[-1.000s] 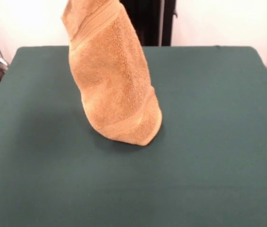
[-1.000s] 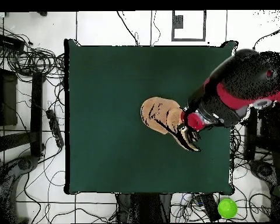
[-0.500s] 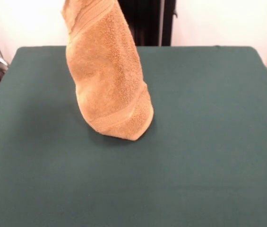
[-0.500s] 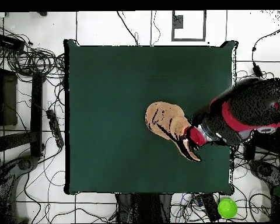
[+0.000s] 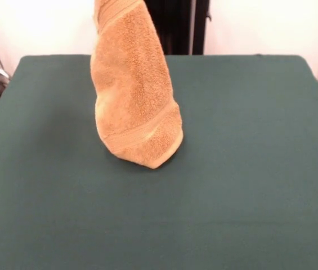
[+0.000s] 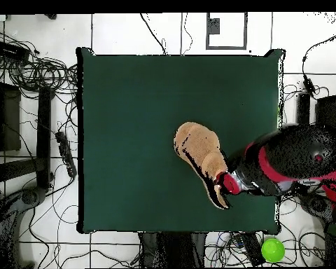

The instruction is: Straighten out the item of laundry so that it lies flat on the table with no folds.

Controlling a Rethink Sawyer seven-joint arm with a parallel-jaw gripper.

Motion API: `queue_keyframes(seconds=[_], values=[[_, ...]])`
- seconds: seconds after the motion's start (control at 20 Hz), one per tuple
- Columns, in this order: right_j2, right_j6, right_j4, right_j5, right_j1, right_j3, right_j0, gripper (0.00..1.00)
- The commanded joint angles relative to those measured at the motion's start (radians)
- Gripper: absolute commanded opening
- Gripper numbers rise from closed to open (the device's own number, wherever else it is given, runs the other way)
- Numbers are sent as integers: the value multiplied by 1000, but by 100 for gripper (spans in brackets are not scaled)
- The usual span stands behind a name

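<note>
One towel point(image 5: 136, 95) hanging, tip touching table point(image 5: 249, 169).

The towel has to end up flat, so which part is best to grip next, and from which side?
The towel hangs in a bunched column, its lower end on the table. That banded bottom corner at the front view's right looks best, approached from above.

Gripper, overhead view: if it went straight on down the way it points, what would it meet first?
The gripper seems to point down with the towel hanging from it, lower end on the table. Going on down, it would likely meet the towel bunching beneath it, then the green cloth. Depth is unclear.
</note>
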Motion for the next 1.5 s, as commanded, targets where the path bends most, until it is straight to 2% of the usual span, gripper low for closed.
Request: queue_keyframes(seconds=[0.05,0.9,1.5], values=[[-29,53,43,-72,-8,198,11,0],[-14,33,40,-178,-40,381,-80,0],[-7,35,16,-285,-33,464,-111,0]])
